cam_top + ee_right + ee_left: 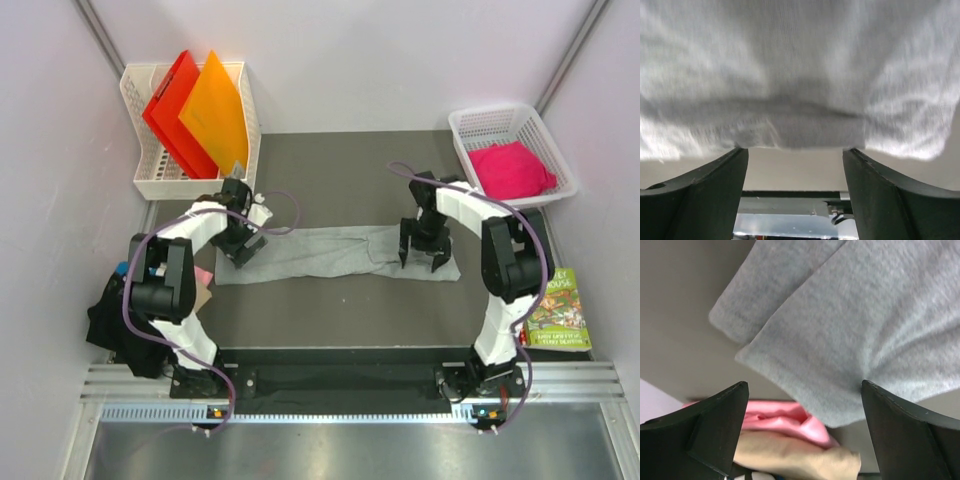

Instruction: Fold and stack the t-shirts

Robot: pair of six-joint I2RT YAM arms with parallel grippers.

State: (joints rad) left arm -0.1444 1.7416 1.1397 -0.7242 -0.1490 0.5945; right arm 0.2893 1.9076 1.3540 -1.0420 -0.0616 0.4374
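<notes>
Grey t-shirt (330,255) lies folded into a long strip across the middle of the dark table (330,180), its long axis running left to right. At the table's left edge a black t-shirt (112,325) sits heaped. Over the table's left half the left gripper (243,258) hangs spread wide above cloth. Over its right half the right gripper (422,263) is likewise unclenched, holding nothing. A pink t-shirt (512,170) fills the white basket (480,122) at the table's far right corner.

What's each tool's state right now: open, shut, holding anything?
Left tool: open, holding nothing, over the left end of the grey t-shirt.
Right tool: open, holding nothing, at the shirt's right end.
</notes>
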